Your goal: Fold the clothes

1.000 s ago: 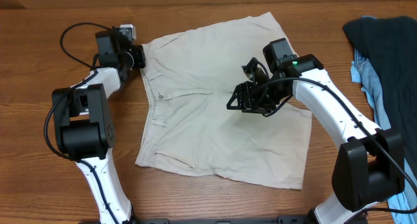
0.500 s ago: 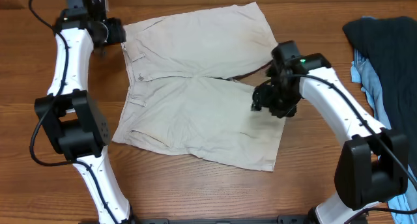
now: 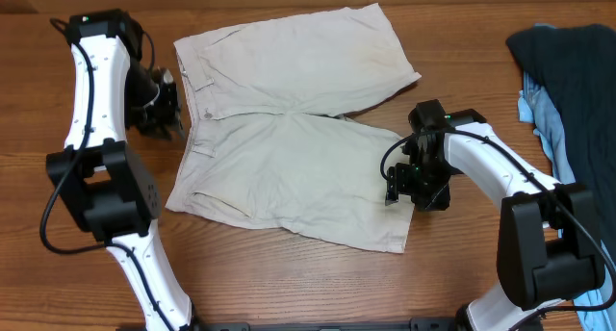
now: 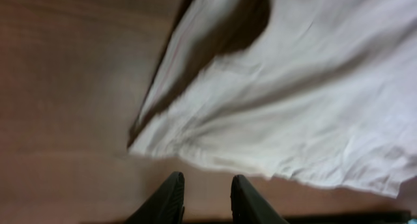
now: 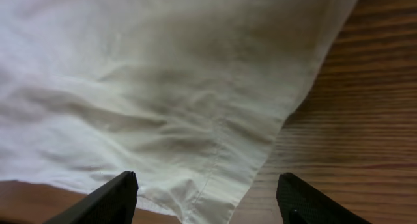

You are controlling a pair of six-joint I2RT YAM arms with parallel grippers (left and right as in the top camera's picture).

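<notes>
The pale beige shorts [image 3: 289, 148] lie spread flat on the wooden table, waistband to the left and both legs to the right. My left gripper [image 3: 166, 114] hovers just left of the waistband. In the left wrist view it [image 4: 207, 185] is open and empty over bare wood, with the cloth's edge [image 4: 273, 120] just ahead of it. My right gripper [image 3: 409, 187] sits at the hem of the near leg. In the right wrist view it [image 5: 207, 178] is wide open, with the hem corner [image 5: 215, 165] lying between its fingers, not gripped.
A dark navy garment [image 3: 568, 62] and a light blue garment [image 3: 539, 114] lie heaped at the table's right edge, close to my right arm. The table's far edge runs along the top of the overhead view.
The shorts were dragged left and flattened, then released. My left gripper has moved from the far-left corner down beside the waistband. My right gripper has moved down to the near leg's hem.
</notes>
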